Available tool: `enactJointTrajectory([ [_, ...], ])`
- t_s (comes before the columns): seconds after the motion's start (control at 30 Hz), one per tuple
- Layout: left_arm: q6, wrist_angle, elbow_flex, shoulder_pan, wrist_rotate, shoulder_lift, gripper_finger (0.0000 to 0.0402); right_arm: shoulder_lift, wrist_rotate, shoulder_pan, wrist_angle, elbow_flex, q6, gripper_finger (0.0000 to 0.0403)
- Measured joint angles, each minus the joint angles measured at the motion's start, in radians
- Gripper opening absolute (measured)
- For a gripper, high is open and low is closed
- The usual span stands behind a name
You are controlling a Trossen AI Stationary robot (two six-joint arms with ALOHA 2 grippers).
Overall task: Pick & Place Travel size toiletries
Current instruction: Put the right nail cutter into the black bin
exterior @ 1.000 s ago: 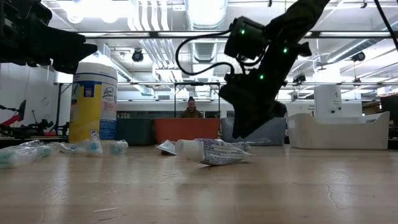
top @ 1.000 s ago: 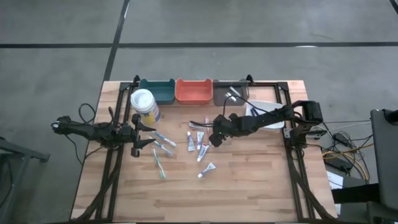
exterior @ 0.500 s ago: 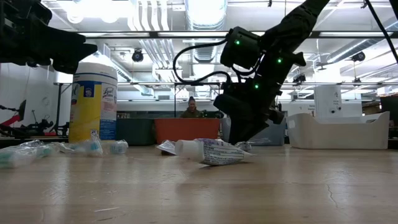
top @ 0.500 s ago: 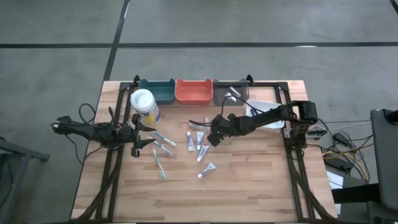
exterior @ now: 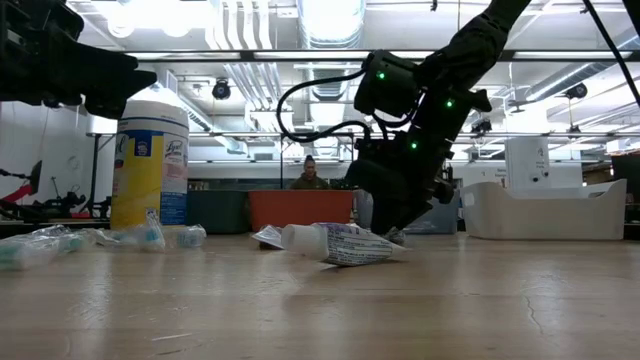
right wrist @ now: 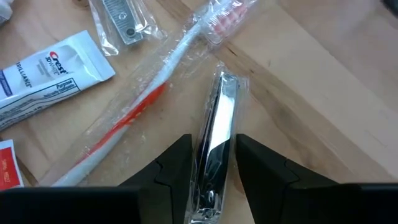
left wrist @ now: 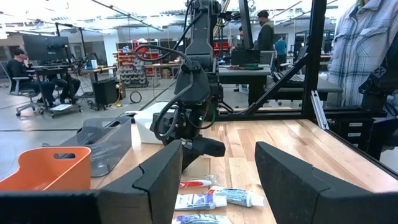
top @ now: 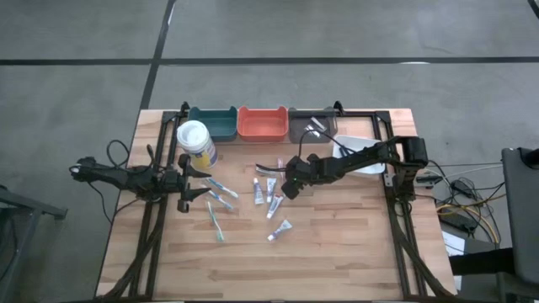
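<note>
With its fingers straddling the wrapped nail clipper [right wrist: 214, 146], the right gripper [right wrist: 213, 163] is part-closed, not yet pinching. Clipper's long axis runs between the fingers. Left gripper [left wrist: 214, 171] waits open near the table's left edge.

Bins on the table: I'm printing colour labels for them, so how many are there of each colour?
teal bin: 1
orange bin: 1
grey bin: 1
white bin: 1
Total: 4 bins
</note>
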Motion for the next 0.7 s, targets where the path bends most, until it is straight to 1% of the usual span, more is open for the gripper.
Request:
enactJointTrajectory([
  [0.1, 0.0, 0.0, 0.0, 0.0, 0.0, 0.0, 0.0209, -0.001, -0.02, -0.001, 0.0, 0.0, -0.01, 0.0112],
  [0.23, 0.0, 0.0, 0.0, 0.0, 0.0, 0.0, 0.0209, -0.004, -0.051, -0.007, -0.002, 0.002, -0.031, 0.0088],
  [0.4, 0.0, 0.0, 0.0, 0.0, 0.0, 0.0, 0.0209, -0.013, -0.127, -0.033, -0.005, 0.002, -0.053, 0.0056],
  [0.5, 0.0, 0.0, 0.0, 0.0, 0.0, 0.0, 0.0209, -0.021, -0.171, -0.043, -0.009, 0.004, -0.075, 0.005],
  [0.7, 0.0, 0.0, 0.0, 0.0, 0.0, 0.0, 0.0209, -0.063, -0.239, -0.061, -0.047, 0.018, -0.106, 0.0053],
])
